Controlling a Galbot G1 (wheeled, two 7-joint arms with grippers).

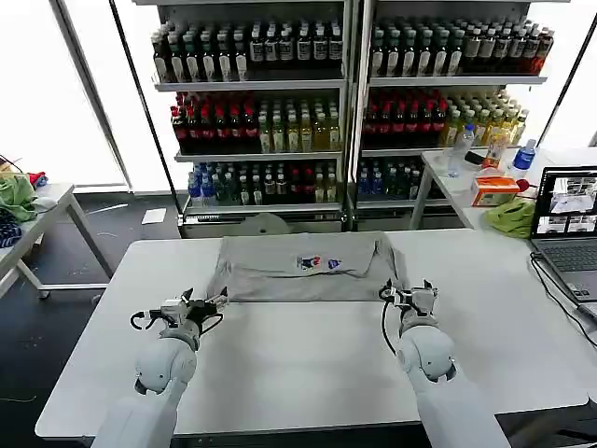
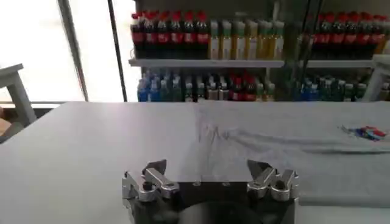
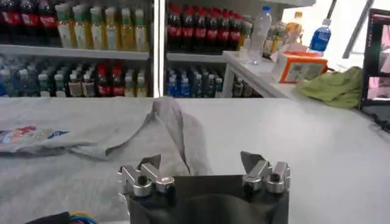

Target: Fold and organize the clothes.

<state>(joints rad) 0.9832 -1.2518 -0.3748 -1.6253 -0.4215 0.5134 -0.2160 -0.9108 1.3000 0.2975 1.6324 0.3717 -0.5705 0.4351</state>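
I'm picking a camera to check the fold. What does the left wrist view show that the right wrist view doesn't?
Only the left wrist view shows the open left gripper and a side table's corner. Only the right wrist view shows the open right gripper, an orange box and a green cloth. Both show the grey shirt, its chest print, the white table and the drink shelves.

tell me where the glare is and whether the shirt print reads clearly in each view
Head view: windows behind the shelves blow out white; the shirt print is small but distinct. Left wrist view: window glare at one side, print soft at the frame edge. Right wrist view: window glare at the upper right, print blurred; the open right tool is sharp.
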